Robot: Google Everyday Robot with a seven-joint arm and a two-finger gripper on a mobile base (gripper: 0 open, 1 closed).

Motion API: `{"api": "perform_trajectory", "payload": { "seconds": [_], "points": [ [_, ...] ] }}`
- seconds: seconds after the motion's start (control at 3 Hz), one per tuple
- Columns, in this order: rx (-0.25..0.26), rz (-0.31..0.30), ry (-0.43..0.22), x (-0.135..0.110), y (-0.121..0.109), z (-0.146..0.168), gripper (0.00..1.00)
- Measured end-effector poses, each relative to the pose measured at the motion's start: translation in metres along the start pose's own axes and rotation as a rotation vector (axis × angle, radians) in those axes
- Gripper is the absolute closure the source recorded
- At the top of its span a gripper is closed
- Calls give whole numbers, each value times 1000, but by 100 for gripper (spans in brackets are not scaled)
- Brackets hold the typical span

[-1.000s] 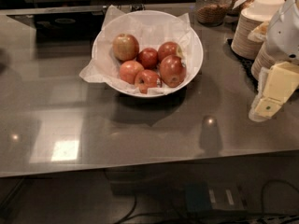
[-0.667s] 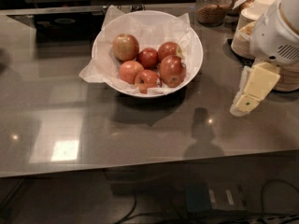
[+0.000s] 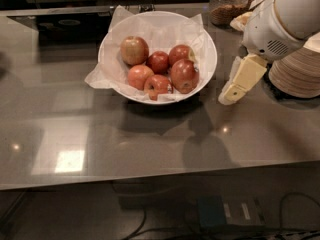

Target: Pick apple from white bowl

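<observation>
Cream-coloured and angled downward, the gripper (image 3: 235,86) has slid in from the counter's right edge over the last second and now hangs just beside the right rim of the white bowl (image 3: 214,64), not yet over it; nothing inside the bowl has shifted. I judge this as the approach only, with a reach across the rim to come, since the apple (image 3: 134,50), the large red one, lies at the bowl's right side on crumpled paper (image 3: 100,76), beside smaller red apples (image 3: 159,61) and nearest the gripper. The bowl sits toward the far edge of the grey counter (image 3: 150,139). The gripper is open. The arm (image 3: 280,19) is cut off at the far right corner and covers part of the stacked plates (image 3: 300,79); a glass jar (image 3: 227,6) at the far edge is cropped too
</observation>
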State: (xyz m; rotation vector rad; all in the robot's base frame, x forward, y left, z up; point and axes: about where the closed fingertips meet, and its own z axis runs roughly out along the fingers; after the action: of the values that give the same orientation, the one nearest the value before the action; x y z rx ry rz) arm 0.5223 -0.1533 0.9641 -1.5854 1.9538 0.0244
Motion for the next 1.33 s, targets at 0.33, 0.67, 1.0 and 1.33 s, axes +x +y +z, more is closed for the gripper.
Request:
{"api": "perform_trajectory", "payload": {
  "seconds": [0.33, 0.67, 1.0, 1.33],
  "points": [
    [4, 0, -3, -1, -1, 1, 0],
    [14, 17, -17, 2, -3, 3, 0],
    [56, 15, -134, -16, -22, 17, 0],
    [112, 6, -298, -53, -55, 29, 0]
  ]
}}
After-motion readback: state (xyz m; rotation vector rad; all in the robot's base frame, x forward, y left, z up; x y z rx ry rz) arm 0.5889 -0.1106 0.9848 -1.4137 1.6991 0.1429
